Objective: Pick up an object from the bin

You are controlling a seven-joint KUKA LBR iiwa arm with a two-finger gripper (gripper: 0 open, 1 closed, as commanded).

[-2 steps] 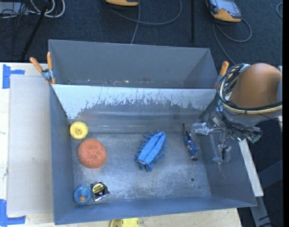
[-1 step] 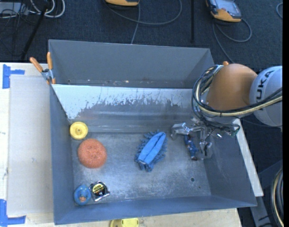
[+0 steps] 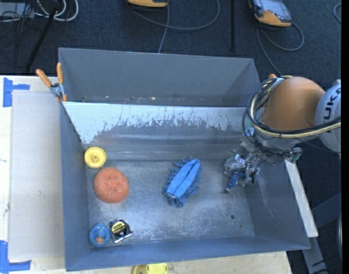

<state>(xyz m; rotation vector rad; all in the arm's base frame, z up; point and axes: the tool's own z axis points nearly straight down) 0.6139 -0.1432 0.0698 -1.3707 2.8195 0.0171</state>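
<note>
Your gripper (image 3: 240,173) hangs right of the blue duster (image 3: 183,180); its claw's state I cannot tell. Centre it across the duster's narrow width before descending.

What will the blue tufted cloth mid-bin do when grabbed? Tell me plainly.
The blue tufted cloth looks soft and fringed, so it would probably droop limply rather than hold its shape. It lies flat, so rolling seems unlikely. Pushed, it would likely bunch up or drag on the bin floor.
</note>
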